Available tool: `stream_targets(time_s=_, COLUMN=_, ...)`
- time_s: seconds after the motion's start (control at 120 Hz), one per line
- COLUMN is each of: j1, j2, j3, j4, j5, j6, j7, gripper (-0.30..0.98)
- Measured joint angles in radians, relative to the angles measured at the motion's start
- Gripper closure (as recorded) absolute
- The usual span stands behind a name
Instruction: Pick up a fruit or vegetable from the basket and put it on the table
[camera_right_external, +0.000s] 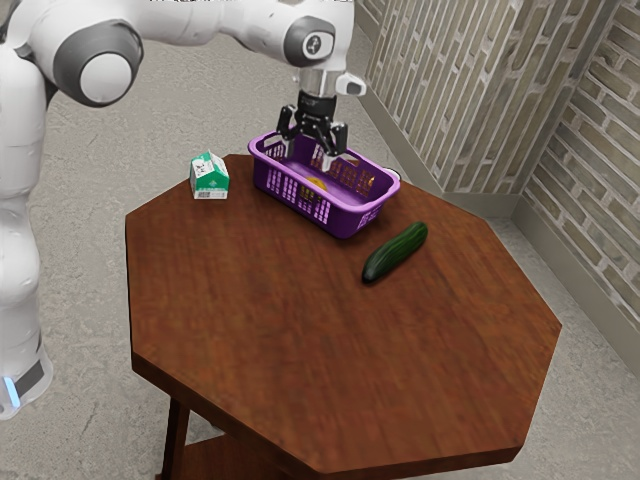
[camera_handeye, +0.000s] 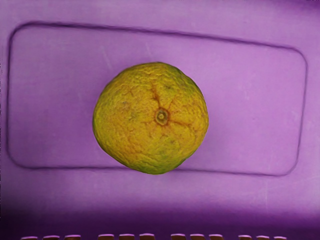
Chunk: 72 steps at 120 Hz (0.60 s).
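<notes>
Your gripper (camera_right_external: 308, 158) hangs above the purple basket (camera_right_external: 345, 221), fingers spread and nothing pinched between them; their tips are perhaps level with the basket's rim, though the exterior view makes the height hard to judge. A mottled yellow-green citrus fruit (camera_handeye: 151, 118) rests on the basket's floor, below your open fingers. Beside the basket, toward the exterior view's left, stands a green-and-white carton (camera_right_external: 210, 178). A dark green cucumber (camera_right_external: 396, 252) lies on the wooden table (camera_right_external: 330, 350), near the basket's exterior-view right end.
</notes>
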Motion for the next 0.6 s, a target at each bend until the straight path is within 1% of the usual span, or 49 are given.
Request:
stream_targets(time_s=0.183, j1=-0.001, j2=0.031, j3=0.0, j4=0.008, j5=0.001, j6=0.012, j7=-0.014, gripper=0.0)
stream_targets(time_s=0.6, j1=-0.001, j2=0.089, j3=0.0, j4=0.025, j5=-0.032, j6=0.058, j7=-0.034, gripper=0.0)
